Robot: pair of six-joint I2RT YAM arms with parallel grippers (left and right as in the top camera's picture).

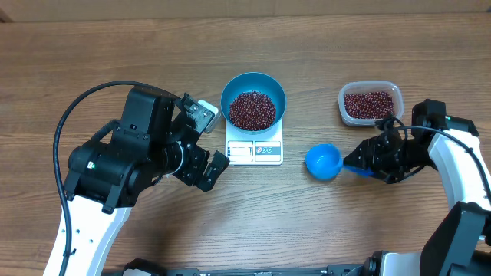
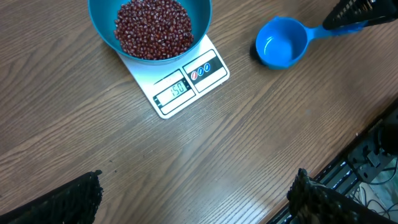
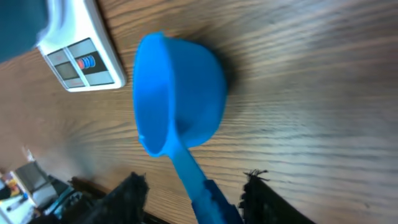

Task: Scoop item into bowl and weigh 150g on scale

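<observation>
The blue bowl (image 1: pixel 227 98) stands on the white scale (image 1: pixel 254 151) and holds a heap of dark red-brown beans (image 1: pixel 252 110). In the left wrist view the bowl (image 2: pixel 97 26), its beans (image 2: pixel 152 28) and the scale (image 2: pixel 186 87) with a lit display lie ahead. My left gripper (image 2: pixel 198 180) hangs open over bare wood, left of the scale. The blue scoop (image 1: pixel 323 162) is empty, above the table. Its handle lies between the parted fingers of my right gripper (image 3: pixel 194 184), with a gap on each side.
A clear tub (image 1: pixel 370 103) with more beans stands at the back right, just behind my right arm. The table's front edge and cables show beyond the left gripper in the left wrist view. The scoop (image 2: pixel 281 48) is right of the scale.
</observation>
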